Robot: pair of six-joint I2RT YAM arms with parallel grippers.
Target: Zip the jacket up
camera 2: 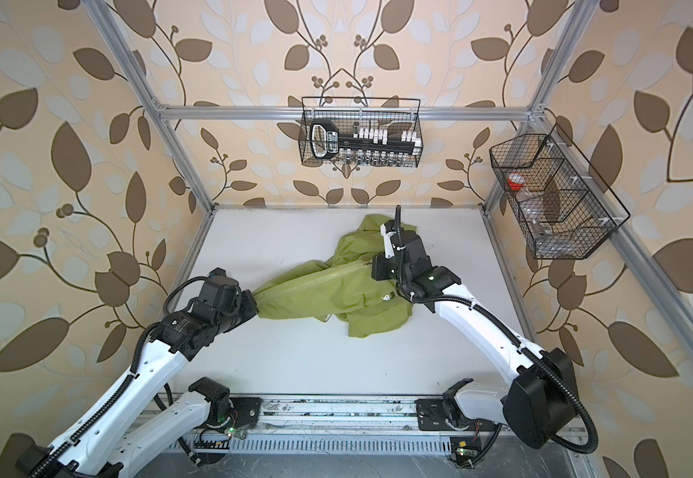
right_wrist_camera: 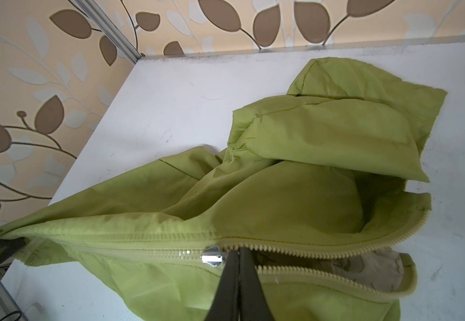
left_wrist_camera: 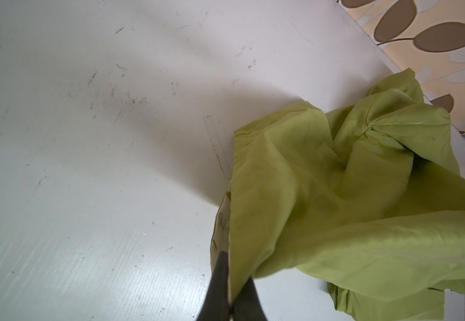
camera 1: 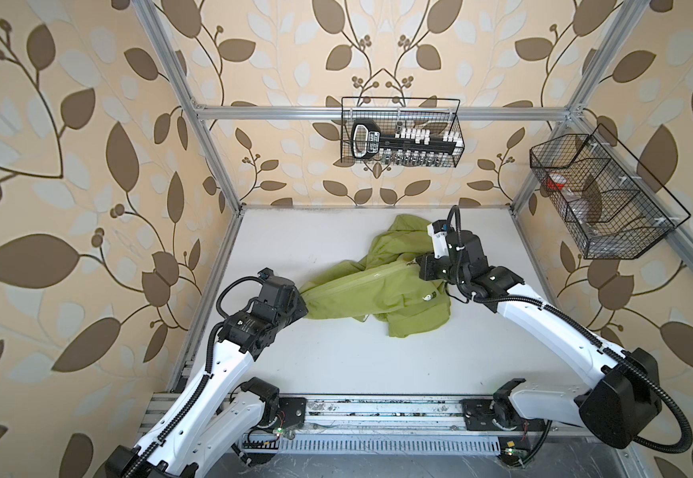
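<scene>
One jacket [camera 1: 378, 300], diagonal along zipper [camera 1: 361, 278], hood [camera 1: 403, 238] rearward.

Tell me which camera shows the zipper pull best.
The right wrist view: the metal zipper pull sits close and sharp at the tips of the shut right gripper. In both top views it is too small to make out. The left wrist view shows only jacket fabric.

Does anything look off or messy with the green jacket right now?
Nothing is torn or spilled. The jacket is bunched rather than flat, stretched between the left gripper at its hem and the right gripper at the zipper pull; teeth beyond it gape open.
</scene>
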